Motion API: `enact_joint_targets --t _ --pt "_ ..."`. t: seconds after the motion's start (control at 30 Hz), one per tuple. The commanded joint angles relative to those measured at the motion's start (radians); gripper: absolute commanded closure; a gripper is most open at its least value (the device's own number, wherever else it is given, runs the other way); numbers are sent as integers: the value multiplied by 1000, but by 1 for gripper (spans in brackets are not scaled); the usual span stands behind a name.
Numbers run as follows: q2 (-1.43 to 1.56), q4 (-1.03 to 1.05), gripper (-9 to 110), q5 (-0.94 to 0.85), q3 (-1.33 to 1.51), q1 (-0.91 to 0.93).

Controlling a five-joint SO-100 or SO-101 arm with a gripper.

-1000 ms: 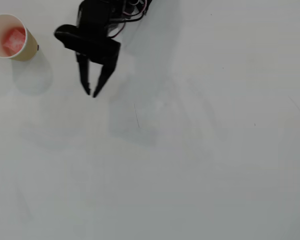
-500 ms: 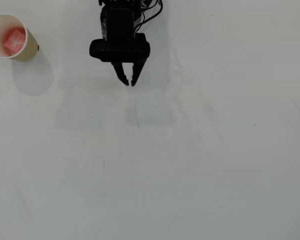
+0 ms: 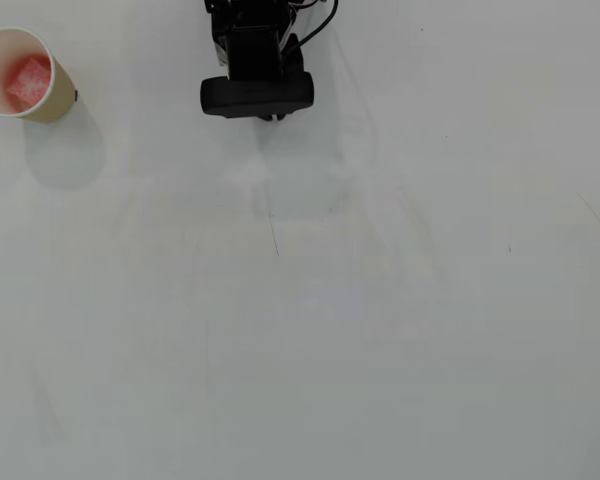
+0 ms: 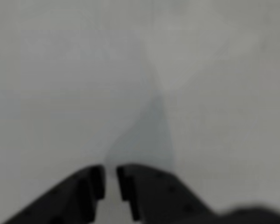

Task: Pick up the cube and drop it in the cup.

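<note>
in the overhead view the cube (image 3: 27, 79) is lying inside the cup (image 3: 53, 103), which is standing on the white surface (image 3: 380, 330) well to the left of the black arm (image 3: 256, 70)

in the wrist view the hand (image 4: 110, 183) is showing its fingers nearly together over bare surface, gripping nothing

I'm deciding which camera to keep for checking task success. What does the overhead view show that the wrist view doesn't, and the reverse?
Only the overhead view shows the cup at the table's top left with the cube inside it, plus the arm's black body. Only the wrist view shows the hand up close: its fingers nearly together, a thin gap between them, nothing held. Both show the bare white table.
</note>
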Motion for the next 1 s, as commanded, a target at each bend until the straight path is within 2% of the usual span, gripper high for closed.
enact_joint_targets --t 0.0,0.2,0.6,0.97 --pt "31 2 101 5 18 -17" --pt "32 2 102 61 35 -31" --pt "32 -49 102 61 46 -54" --pt "32 -67 101 63 46 55"
